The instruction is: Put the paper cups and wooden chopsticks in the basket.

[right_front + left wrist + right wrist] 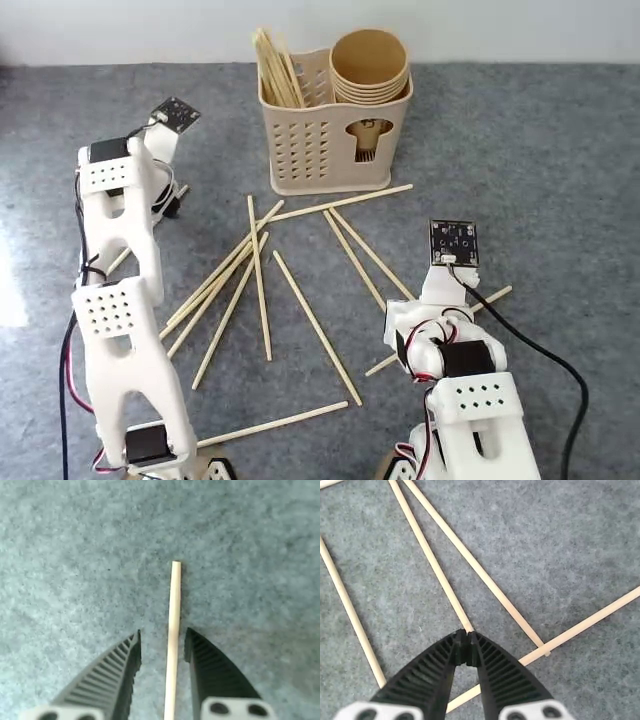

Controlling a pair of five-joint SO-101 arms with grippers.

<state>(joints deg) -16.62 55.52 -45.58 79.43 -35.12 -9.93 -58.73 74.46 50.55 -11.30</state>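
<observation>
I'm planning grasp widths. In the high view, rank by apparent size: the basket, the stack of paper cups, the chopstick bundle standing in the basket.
1. basket
2. stack of paper cups
3. chopstick bundle
The basket's wall hides the lower parts of the last two, so this ranks only what shows.

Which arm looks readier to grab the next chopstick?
Probably left: the left tool is open with a chopstick lying between its halves, ready to close. The right tool is shut, tip merely beside another chopstick's end.
</observation>
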